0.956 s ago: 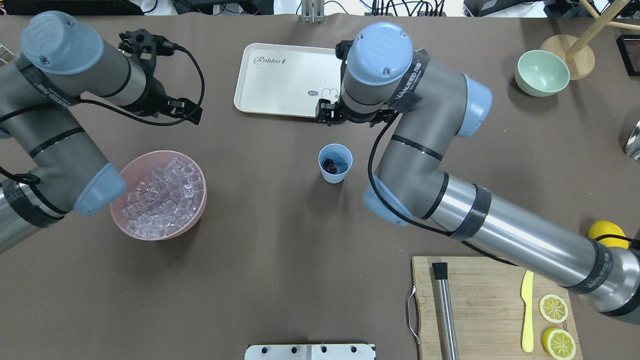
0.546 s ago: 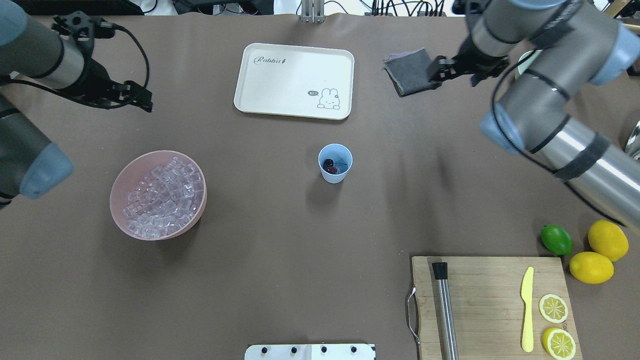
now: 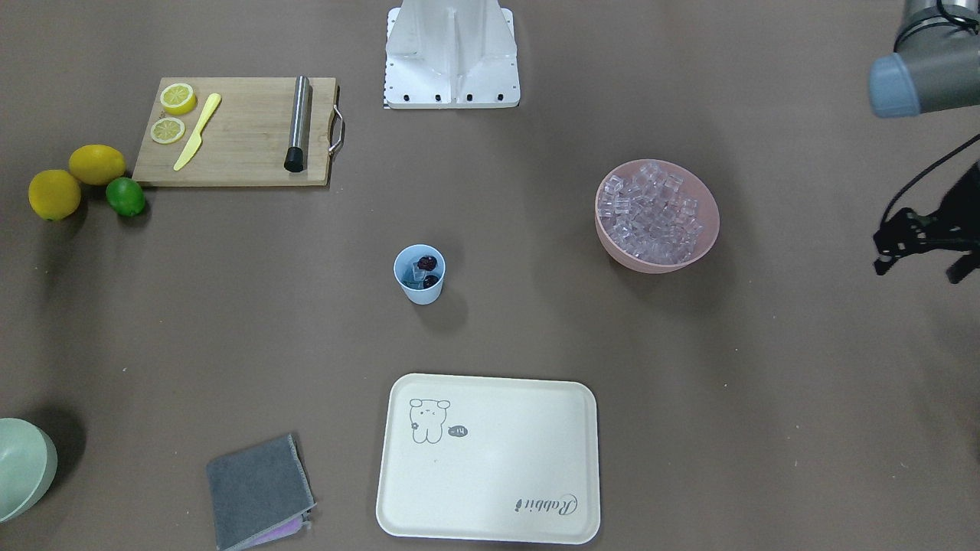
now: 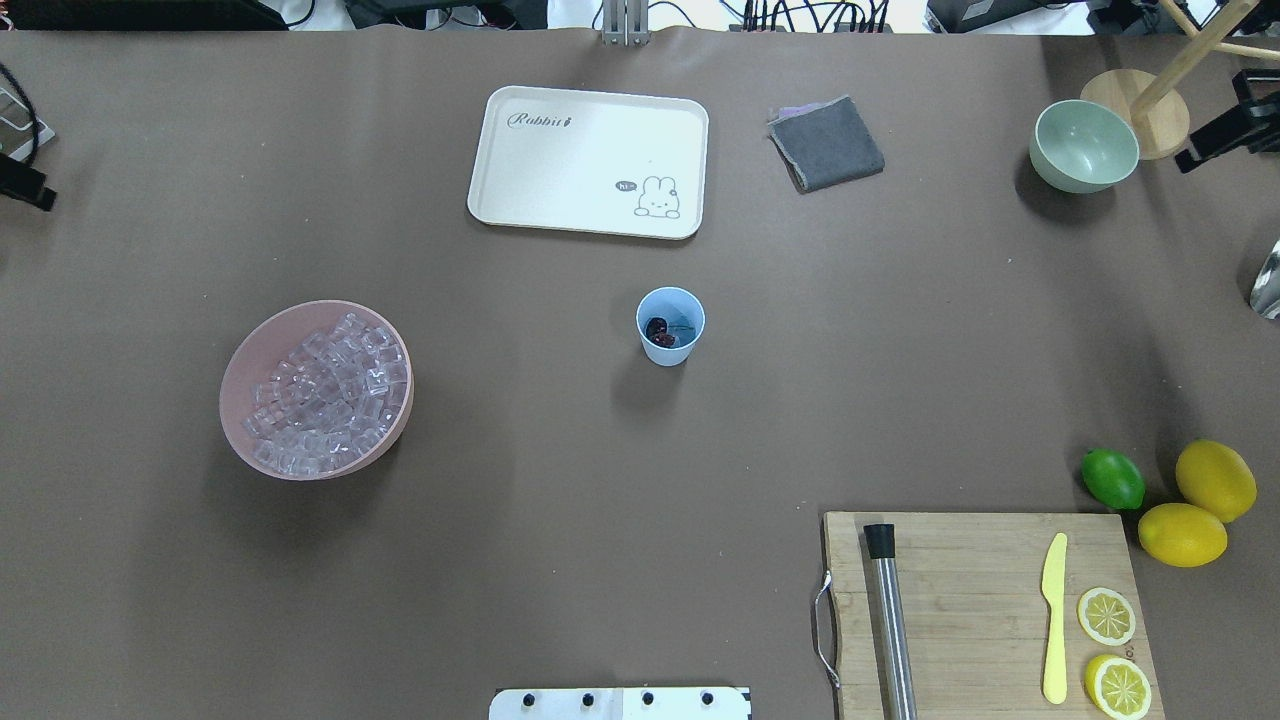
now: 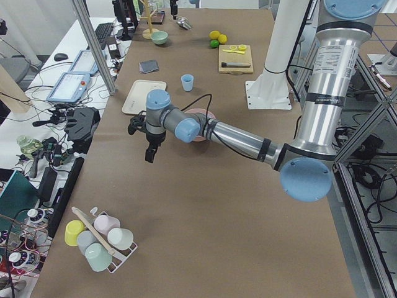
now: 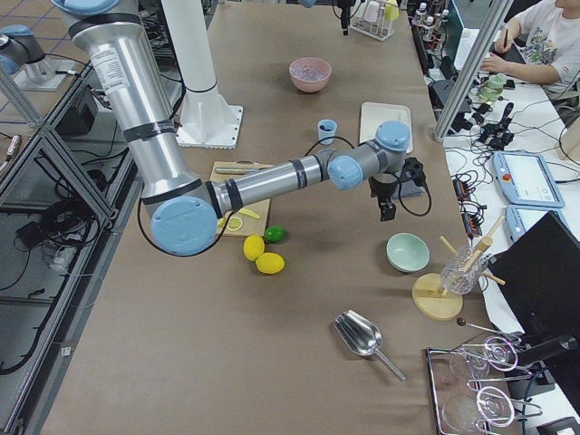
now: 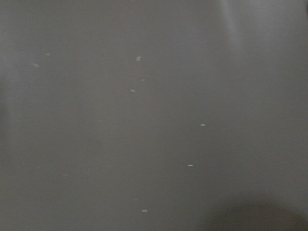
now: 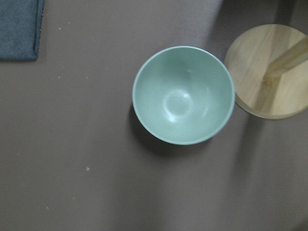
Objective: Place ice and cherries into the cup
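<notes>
Cup (image 4: pixel 670 326) mid-table holds the cherries (image 4: pixel 658 331), ice (image 4: pixel 325 395) is heaped in the pink bowl (image 4: pixel 240 360) at its 9 o'clock in the overhead view — left gripper (image 5: pixel 149 154) near the 10 o'clock edge, right gripper (image 6: pixel 387 213) at 2 o'clock by the green bowl (image 4: pixel 1085 146), fingers spread wide on both.

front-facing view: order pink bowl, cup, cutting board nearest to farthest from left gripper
1. pink bowl, nearest the left gripper, on the robot's left side
2. cup, table centre
3. cutting board, robot's right, beside its base
</notes>
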`<act>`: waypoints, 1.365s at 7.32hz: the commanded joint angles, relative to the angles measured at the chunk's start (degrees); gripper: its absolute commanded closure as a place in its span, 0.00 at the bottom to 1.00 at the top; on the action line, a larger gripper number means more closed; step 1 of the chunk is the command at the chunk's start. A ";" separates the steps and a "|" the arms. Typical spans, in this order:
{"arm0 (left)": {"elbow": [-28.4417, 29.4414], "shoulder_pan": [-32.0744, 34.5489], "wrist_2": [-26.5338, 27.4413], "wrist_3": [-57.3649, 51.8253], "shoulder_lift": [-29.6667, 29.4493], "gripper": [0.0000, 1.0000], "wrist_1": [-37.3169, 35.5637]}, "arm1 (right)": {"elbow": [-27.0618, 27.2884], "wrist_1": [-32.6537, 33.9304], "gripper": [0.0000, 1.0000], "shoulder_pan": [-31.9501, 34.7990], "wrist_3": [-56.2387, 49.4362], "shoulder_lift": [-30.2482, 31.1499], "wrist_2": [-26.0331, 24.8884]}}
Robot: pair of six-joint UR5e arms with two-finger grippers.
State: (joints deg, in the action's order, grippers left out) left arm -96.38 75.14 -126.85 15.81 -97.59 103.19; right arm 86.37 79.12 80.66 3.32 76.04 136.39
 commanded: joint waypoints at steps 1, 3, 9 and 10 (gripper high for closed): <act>7.94 11.31 -9.25 -14.28 1.18 0.02 -1.49 | -1.72 0.25 0.05 7.48 -9.79 3.66 5.37; 8.92 11.88 -9.30 -14.94 1.70 0.02 -2.56 | -2.69 0.07 0.05 7.59 -11.31 4.03 1.44; 12.96 11.79 -9.21 -14.94 1.96 0.02 5.23 | -3.93 -0.37 0.05 9.60 -17.12 3.50 1.86; 14.19 11.79 -9.12 -15.02 1.62 0.02 8.66 | -4.19 -0.28 0.05 9.96 -17.12 3.33 1.68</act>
State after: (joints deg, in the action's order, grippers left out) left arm -83.75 86.97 -136.04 0.86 -95.88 107.86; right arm 82.33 78.81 89.98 -13.78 79.56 138.11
